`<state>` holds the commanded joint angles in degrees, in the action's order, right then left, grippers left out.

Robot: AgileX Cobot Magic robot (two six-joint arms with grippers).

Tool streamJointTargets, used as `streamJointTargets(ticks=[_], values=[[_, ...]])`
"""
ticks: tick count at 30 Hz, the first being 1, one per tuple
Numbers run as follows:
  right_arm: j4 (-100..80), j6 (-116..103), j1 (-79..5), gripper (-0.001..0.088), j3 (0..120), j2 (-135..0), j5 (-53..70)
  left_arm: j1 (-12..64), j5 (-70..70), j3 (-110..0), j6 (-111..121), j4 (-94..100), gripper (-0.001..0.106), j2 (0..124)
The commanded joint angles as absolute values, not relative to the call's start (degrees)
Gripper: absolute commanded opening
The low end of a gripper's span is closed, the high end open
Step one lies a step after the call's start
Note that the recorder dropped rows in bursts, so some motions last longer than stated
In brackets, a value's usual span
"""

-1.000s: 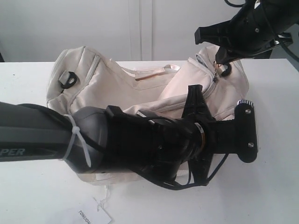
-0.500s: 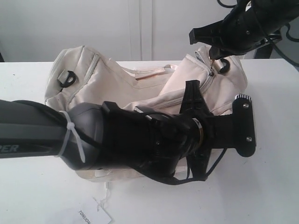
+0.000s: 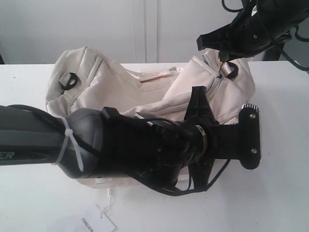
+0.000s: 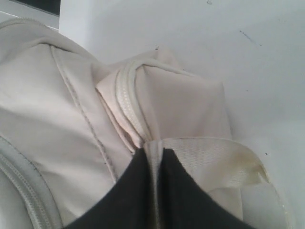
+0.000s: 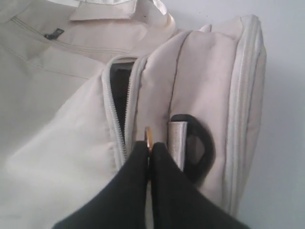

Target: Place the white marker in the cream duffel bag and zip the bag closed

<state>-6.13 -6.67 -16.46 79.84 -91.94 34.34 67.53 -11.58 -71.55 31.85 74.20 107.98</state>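
We can't spot the marker anywhere, not on the desk (image 3: 280,193) and not in either wrist view. Our guess is it's already inside the bag (image 3: 111,87), but nothing here confirms it.

The bag sits slumped mid-desk, with a paper tag (image 3: 94,223) lying near the front edge.

So it looks like we're at the zipping part:
- The right tool (image 5: 149,148) is at the bag's right end, pressed together and pinching the gold ring (image 5: 148,136) of the zip pull, just beside a black D-ring (image 5: 200,148).
- The left tool (image 4: 153,157) is pressed together too, with a fold of bag fabric caught between its fingers, next to a webbing strap (image 4: 214,157). We reckon it's there to brace the bag against the pull.

The zip isn't done. Right beside the ring, the zip (image 5: 118,90) gapes and dark lining shows through. The left arm blocks most of the bag in the exterior view, so we can't tell how far that opening runs.

What's left, as we read it: drag the ring along until the teeth meet the whole way, then let go on both sides.
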Motion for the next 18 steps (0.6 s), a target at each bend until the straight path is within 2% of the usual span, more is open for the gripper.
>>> streamJointTargets(ticks=[8,18], values=[[-6.13,-6.67,-16.46,0.0000,79.84,-94.94,31.32,67.53,-10.03,-71.28,31.85,73.89,0.000,107.98],[-6.13,-6.67,-16.46,0.0000,79.84,-95.88,18.79,67.53,-9.37,-71.28,31.85,73.89,0.000,107.98]])
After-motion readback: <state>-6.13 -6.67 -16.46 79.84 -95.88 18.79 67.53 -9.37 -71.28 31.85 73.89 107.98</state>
